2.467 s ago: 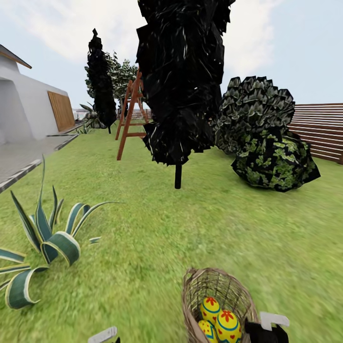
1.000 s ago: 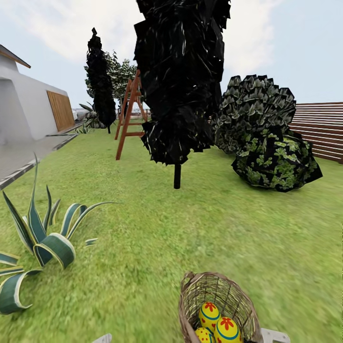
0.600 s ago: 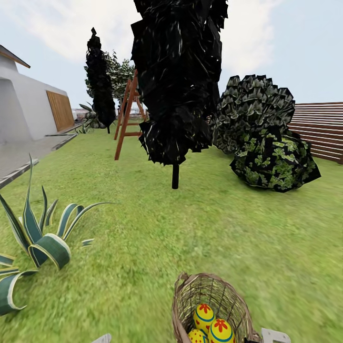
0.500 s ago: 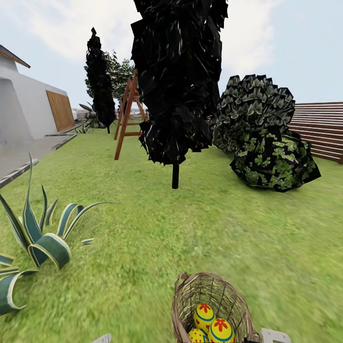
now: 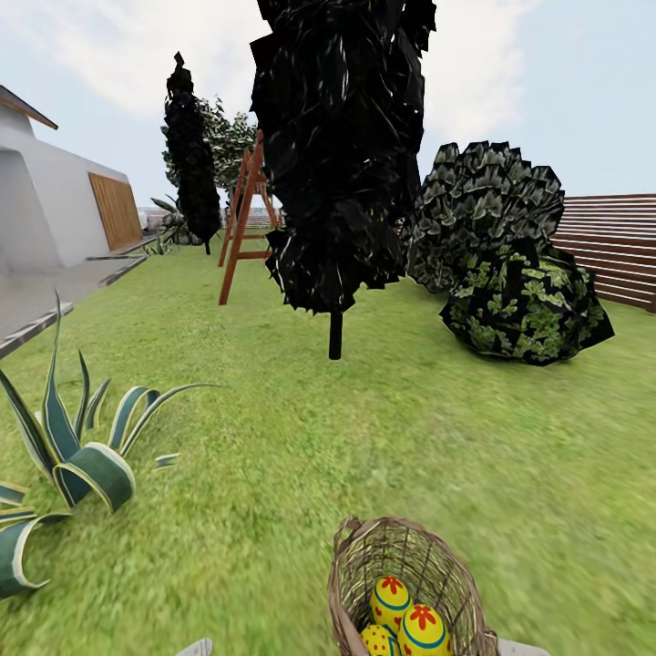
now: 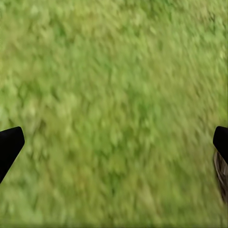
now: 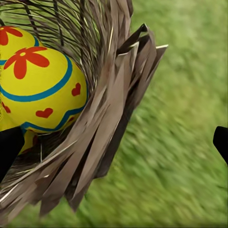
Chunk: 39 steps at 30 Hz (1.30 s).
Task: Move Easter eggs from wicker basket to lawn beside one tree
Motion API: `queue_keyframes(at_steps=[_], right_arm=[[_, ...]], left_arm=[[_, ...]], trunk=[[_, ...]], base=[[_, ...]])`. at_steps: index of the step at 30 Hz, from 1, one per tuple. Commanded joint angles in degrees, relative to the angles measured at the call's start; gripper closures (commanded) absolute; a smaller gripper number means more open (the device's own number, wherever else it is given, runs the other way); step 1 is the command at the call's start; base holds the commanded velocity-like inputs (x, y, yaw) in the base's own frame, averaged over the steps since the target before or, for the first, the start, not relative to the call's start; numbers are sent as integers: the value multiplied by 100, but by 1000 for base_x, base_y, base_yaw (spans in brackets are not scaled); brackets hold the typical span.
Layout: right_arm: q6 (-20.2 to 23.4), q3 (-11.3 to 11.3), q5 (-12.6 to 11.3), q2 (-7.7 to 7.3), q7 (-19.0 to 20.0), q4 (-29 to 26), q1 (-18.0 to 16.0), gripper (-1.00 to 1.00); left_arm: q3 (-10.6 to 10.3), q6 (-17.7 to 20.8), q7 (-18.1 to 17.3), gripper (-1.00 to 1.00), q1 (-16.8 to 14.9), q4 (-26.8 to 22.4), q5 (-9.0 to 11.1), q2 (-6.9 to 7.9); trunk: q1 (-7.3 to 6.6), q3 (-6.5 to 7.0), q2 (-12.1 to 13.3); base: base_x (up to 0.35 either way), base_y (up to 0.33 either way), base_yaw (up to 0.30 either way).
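Three eggs (image 5: 405, 615) sit in wicker basket (image 5: 364, 565) on lawn (image 5: 273, 437), likely smooth, rounded, slippery, best pinched across the middle; right gripper (image 7: 114, 142) wide open beside the rim, holding nothing

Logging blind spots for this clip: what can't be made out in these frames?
- Head view: the lowest of the three Easter eggs and the wicker basket base are cut off by the bottom edge.
- Right wrist view: the basket wall hides the eggs' lower parts; one egg shows clearly.
- Left wrist view: the lawn is blurred; just a sliver of basket at the edge.
- Both grippers: only dark fingertips at the frame edges.
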Motion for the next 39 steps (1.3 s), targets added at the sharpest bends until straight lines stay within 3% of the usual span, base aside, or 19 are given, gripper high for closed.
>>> queue_keyframes(at_steps=[1, 13, 14, 39], right_arm=[[26, 13, -40, 1, -22, -9, -1, -100], [25, 45, -43, 73, 17, -4, -1, -100], [26, 46, -43, 75, 19, -4, -1, 100], [17, 43, -41, 79, 22, -11, -1, 100]], left_arm=[[9, 28, 14, -100, 0, -12, 34, -3], [10, 28, 17, -100, 0, -11, 36, -3], [10, 28, 17, -100, 0, -11, 36, -3], [10, 20, -5, -100, 0, -11, 36, -12]], trunk=[[-1, -6, -3], [-1, -6, -3], [-1, -6, -3], [-1, -6, -3]], base=[[0, 0, 0], [0, 0, 0], [0, 0, 0], [0, 0, 0]])
